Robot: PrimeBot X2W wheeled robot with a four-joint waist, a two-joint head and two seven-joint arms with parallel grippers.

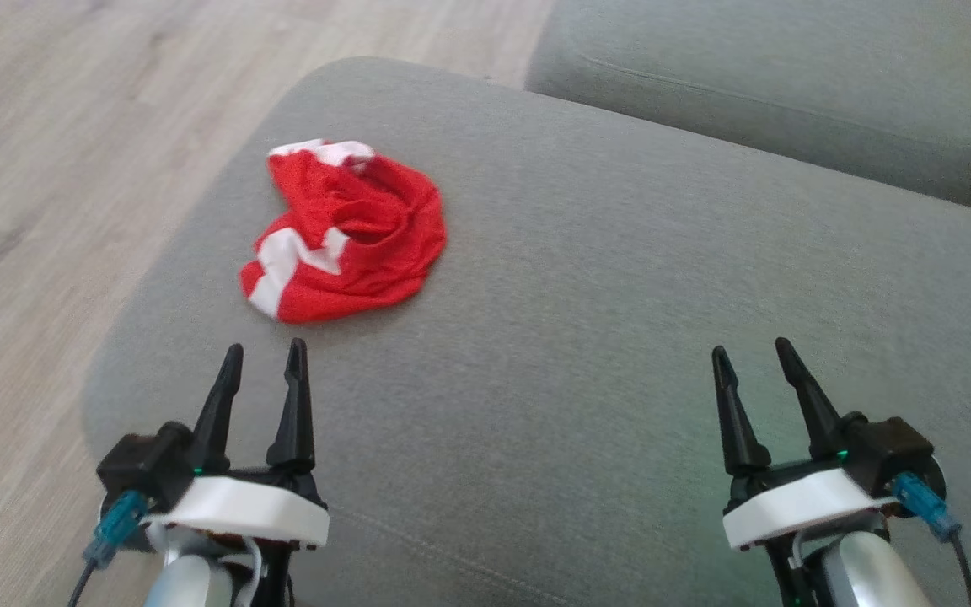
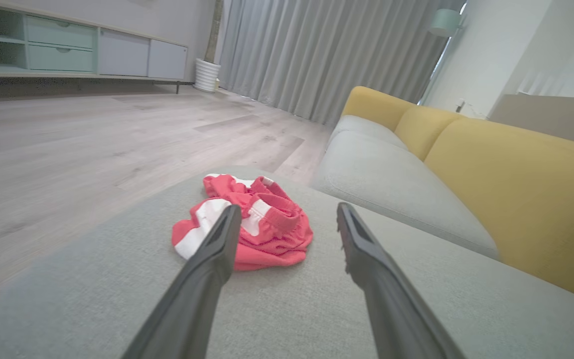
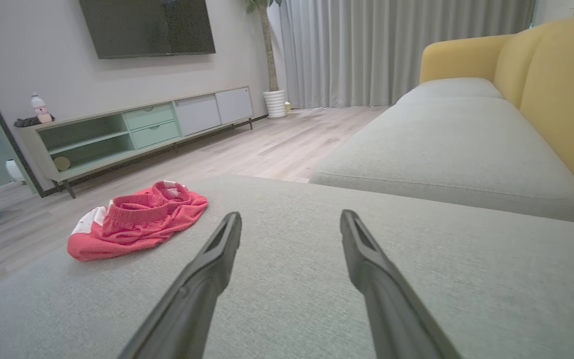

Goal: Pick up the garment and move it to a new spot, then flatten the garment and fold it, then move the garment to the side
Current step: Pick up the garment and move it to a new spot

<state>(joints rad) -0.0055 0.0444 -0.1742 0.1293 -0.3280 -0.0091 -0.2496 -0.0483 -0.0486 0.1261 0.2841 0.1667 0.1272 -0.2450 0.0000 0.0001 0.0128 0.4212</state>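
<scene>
A crumpled red garment (image 1: 351, 232) with white stripes lies in a heap on the grey sofa cushion (image 1: 603, 295), near its far left corner. My left gripper (image 1: 266, 347) hovers open just short of the heap, nothing between its fingers. In the left wrist view the garment (image 2: 262, 227) sits right ahead of the open left gripper (image 2: 287, 212). My right gripper (image 1: 747, 346) stands open over bare cushion far to the right; in the right wrist view the garment (image 3: 140, 219) lies off to the left of the right gripper (image 3: 289, 219).
The cushion's left edge drops to a wooden floor (image 1: 47, 169). A second grey seat cushion (image 1: 772, 84) lies beyond, with a yellow backrest (image 2: 516, 189) along the right. A low TV cabinet (image 3: 132, 132) stands across the room.
</scene>
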